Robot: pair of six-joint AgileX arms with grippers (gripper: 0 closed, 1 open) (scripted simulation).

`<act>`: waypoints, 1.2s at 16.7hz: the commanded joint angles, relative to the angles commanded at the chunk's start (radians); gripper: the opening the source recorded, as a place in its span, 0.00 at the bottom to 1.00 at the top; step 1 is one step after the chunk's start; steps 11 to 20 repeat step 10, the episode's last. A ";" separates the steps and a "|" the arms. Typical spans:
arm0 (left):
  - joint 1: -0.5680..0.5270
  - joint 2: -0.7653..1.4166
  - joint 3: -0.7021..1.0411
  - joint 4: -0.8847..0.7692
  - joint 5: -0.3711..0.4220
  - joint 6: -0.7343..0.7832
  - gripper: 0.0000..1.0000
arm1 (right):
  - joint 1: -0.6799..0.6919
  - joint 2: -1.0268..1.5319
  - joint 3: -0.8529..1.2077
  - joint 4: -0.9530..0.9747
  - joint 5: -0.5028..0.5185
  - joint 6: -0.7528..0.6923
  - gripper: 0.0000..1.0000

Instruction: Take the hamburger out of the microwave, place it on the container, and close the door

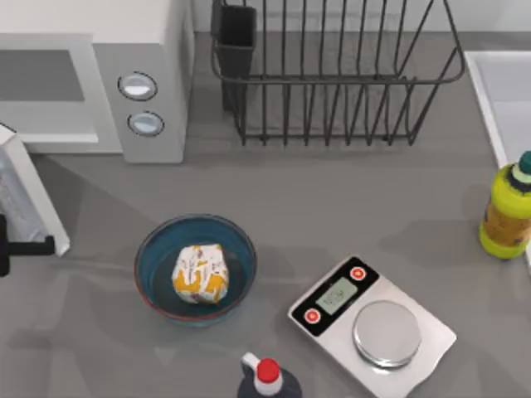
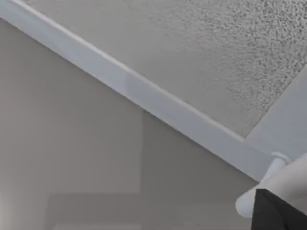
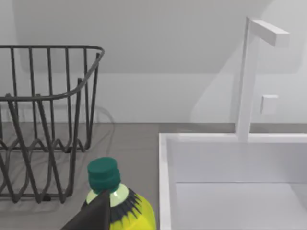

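The left gripper (image 1: pixel 7 249) sits at the very left edge of the worktop, a dark tip poking in just beside the free end of the open door (image 1: pixel 25 195), and whether that pincer is spread or pressed together cannot be told from what shows. The hamburger (image 1: pixel 200 274) is already down inside the container (image 1: pixel 149 257), the blue bowl near the front-left of the worktop, so what remains looks like the door. That door stands swung out from the microwave (image 1: pixel 99 83), its panel edge-on and running from the oven's front face toward the front edge of the worktop, and the left wrist view looks close along its pale frame (image 2: pixel 158 103). That is the relation that matters: the door's outer face lies right by the left gripper, and the oven's opening lies toward the back edge, so a push that way should swing it home. The left arm is clearly the nearer one. The right gripper (image 3: pixel 91 215) hangs far off by the yellow bottle (image 1: pixel 506 211) at the right edge, next to the sink (image 3: pixel 165 163) and dish rack (image 1: pixel 332 75).
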 joint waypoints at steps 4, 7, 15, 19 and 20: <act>-0.016 0.237 0.125 0.085 -0.010 -0.009 0.00 | 0.000 0.000 0.000 0.000 0.000 0.000 1.00; -0.027 0.359 0.200 0.140 -0.017 -0.015 0.00 | 0.000 0.000 0.000 0.000 0.000 0.000 1.00; -0.030 0.387 0.221 0.156 -0.019 -0.017 0.00 | 0.000 0.000 0.000 0.000 0.000 0.000 1.00; -0.030 0.387 0.221 0.156 -0.019 -0.017 0.00 | 0.000 0.000 0.000 0.000 0.000 0.000 1.00; -0.030 0.387 0.221 0.156 -0.019 -0.017 0.00 | 0.000 0.000 0.000 0.000 0.000 0.000 1.00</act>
